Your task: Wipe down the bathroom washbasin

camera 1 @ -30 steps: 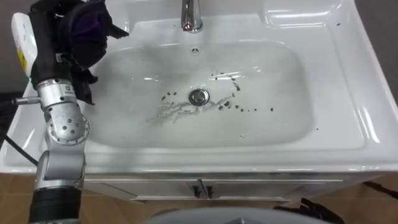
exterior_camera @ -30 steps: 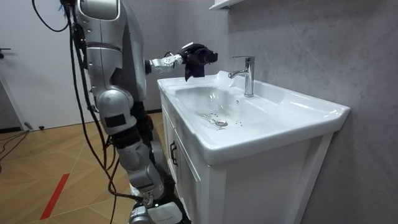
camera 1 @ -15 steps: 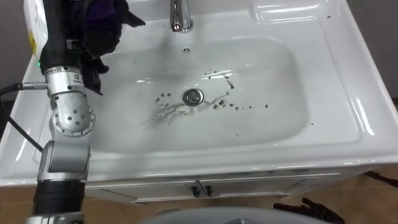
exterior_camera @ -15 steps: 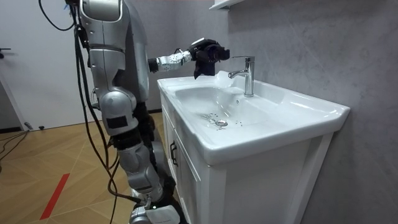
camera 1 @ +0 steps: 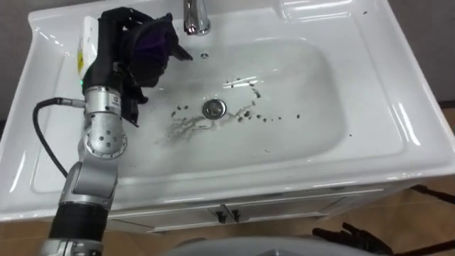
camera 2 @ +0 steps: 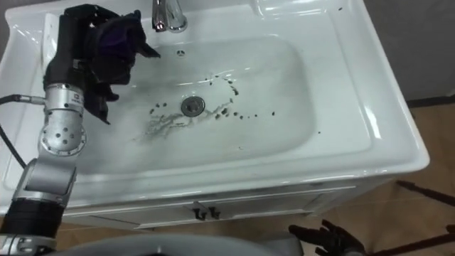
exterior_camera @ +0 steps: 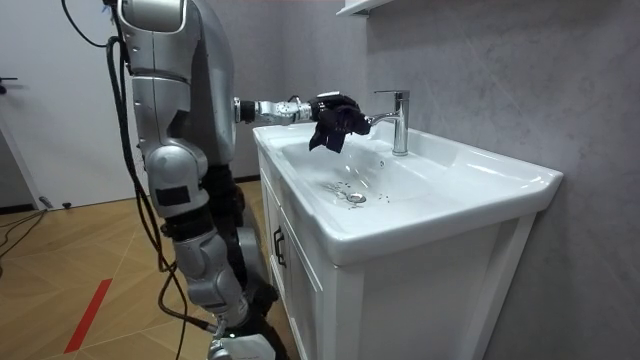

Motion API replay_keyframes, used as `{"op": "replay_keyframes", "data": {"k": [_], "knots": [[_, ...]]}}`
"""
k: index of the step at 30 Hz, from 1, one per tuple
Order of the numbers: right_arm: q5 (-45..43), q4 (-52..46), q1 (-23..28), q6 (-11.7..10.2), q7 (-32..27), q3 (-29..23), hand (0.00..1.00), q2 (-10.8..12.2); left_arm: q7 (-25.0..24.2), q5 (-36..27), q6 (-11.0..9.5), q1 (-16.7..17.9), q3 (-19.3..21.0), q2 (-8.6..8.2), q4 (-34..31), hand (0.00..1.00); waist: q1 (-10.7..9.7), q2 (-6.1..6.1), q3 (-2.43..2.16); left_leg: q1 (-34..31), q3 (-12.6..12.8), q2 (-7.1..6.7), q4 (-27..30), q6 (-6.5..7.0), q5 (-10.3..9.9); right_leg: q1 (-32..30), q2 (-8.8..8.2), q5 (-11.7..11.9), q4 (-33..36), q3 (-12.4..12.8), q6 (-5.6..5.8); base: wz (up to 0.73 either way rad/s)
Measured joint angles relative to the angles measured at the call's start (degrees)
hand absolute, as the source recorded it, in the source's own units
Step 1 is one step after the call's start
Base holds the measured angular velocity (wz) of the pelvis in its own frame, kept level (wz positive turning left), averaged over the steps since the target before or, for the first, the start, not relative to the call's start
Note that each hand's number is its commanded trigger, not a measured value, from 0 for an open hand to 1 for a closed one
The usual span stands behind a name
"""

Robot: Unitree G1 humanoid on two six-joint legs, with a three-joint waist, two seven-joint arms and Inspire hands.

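The white basin (camera 1: 398, 135) has dark specks (camera 1: 259, 115) and a smeared streak around its drain (camera 1: 213, 108). My left hand (camera 1: 114, 39) hovers over the bowl's rear left, beside the chrome faucet (camera 1: 195, 18). It is shut on a dark purple cloth (camera 1: 151, 44). In the room view the cloth (exterior_camera: 333, 125) hangs from the hand (exterior_camera: 322, 102) above the bowl, apart from the surface. My right hand (camera 2: 327, 238) hangs low in front of the cabinet with its fingers relaxed.
I stand at the front left of the white vanity cabinet (exterior_camera: 330, 290). A grey wall (exterior_camera: 500, 70) runs behind the basin. The flat rim (camera 1: 334, 14) lies right of the faucet. Wooden floor (exterior_camera: 80, 260) spreads behind me.
My left arm has reached further forward, carrying the cloth from over the left rim to over the bowl by the faucet. The eye views have shifted with my head.
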Motion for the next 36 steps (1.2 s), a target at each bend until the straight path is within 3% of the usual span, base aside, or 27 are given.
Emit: {"op": "replay_keyframes", "data": {"k": [7,11,21,28,36], "knots": [[4.13,0.81,-0.14,-0.01,1.1,-0.08,0.0,-0.94,-0.07,-0.07,-0.49,-0.58,-1.2,0.0,3.3,1.0,-1.2,1.71,0.33,-1.31,0.54,0.15,0.64,0.24,-0.12,-2.36,-0.16,-0.12,1.91,1.13,-0.01,-0.07],[4.03,1.01,-0.24,0.08,1.37,-1.18,0.0,-1.38,-0.53,0.04,-0.49,-1.19,-1.5,0.0,10.16,1.0,-2.77,2.57,-0.04,-2.07,1.2,0.13,1.15,0.4,-0.01,-3.67,-0.29,-0.41,2.45,1.76,-0.06,-0.07],[4.77,0.4,-0.6,2.51,2.16,-1.72,0.0,-1.54,-1.43,0.47,1.8,-3.32,-2.98,0.08,18.77,1.0,-3.95,2.07,0.37,-3.12,2.2,-0.17,1.45,0.46,0.02,-6.39,-1.11,-1.82,5.77,2.73,0.1,-0.04],[4.85,-0.1,-0.61,2.58,2.24,-1.82,0.0,-2.36,-1.43,6.09,2.65,-5.76,-3.02,0.09,25.4,1.0,-4.25,2.64,0.26,-4.24,3.49,0.12,1.38,0.45,0.02,-8.89,-1.04,-2.09,7.02,4.08,-0.14,-0.1],[5.94,-0.22,-0.6,3.77,0.85,-1.81,0.0,-2.8,-1.43,6.81,3.37,-10.05,-3.53,0.72,35.29,1.0,-3.98,2.93,0.05,-5.56,4.95,0.41,1.72,0.45,0.01,-10.4,-1.02,-2.09,7.58,4.97,-0.13,-0.06]]}}
